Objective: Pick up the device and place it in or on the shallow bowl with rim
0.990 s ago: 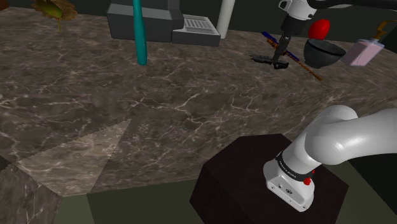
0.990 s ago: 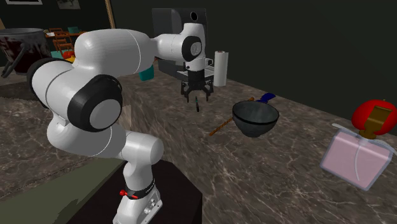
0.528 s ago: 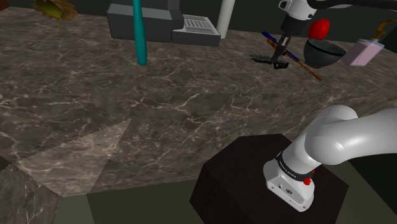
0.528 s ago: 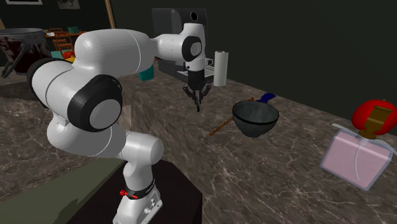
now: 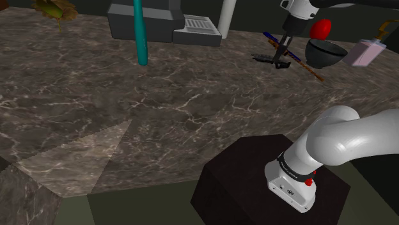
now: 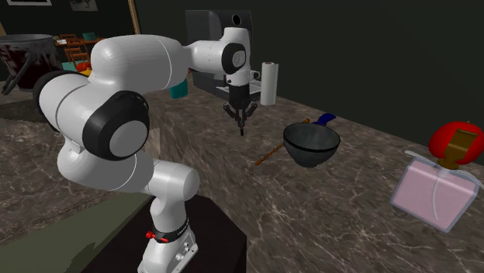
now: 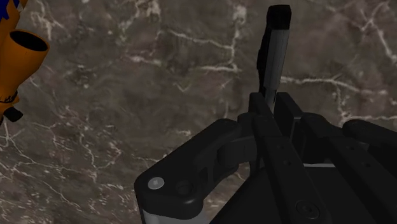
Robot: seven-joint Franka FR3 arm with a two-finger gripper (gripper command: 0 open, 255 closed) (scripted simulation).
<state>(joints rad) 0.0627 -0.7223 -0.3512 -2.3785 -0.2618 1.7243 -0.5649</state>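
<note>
The device [image 7: 275, 51] is a thin dark slab with a grey face. It stands on its edge between the two fingers [image 7: 270, 143] of the gripper [image 5: 279, 62]. The fingers are drawn close together and press on it from both sides, so the gripper is closed on the device. The far end of the device sticks out past the fingertips. It is low above the dark marble counter [image 5: 160, 96], and I cannot tell if it touches the counter.

In the shoulder view the gripper points down from the arm near the far edge of the counter. The bowl [image 5: 325, 52] is dark with a rim, and it stands at about 3 o'clock from the gripper, near it but apart. In the second exterior view the bowl is between 3 and 4 o'clock from the gripper.

A thin brown and blue rod [image 5: 300, 62] lies on the counter and runs from 11 o'clock to 4 o'clock past the gripper, between the gripper and the bowl. A red thing [image 5: 321, 29] is at about 2 o'clock, behind the bowl. A pink bottle [image 5: 366, 52] stands at 3 o'clock, beyond the bowl. A white roll [image 5: 227, 16] stands at about 10 o'clock from the gripper, and a teal thing [image 5: 140, 32] is well apart at 9 o'clock.
</note>
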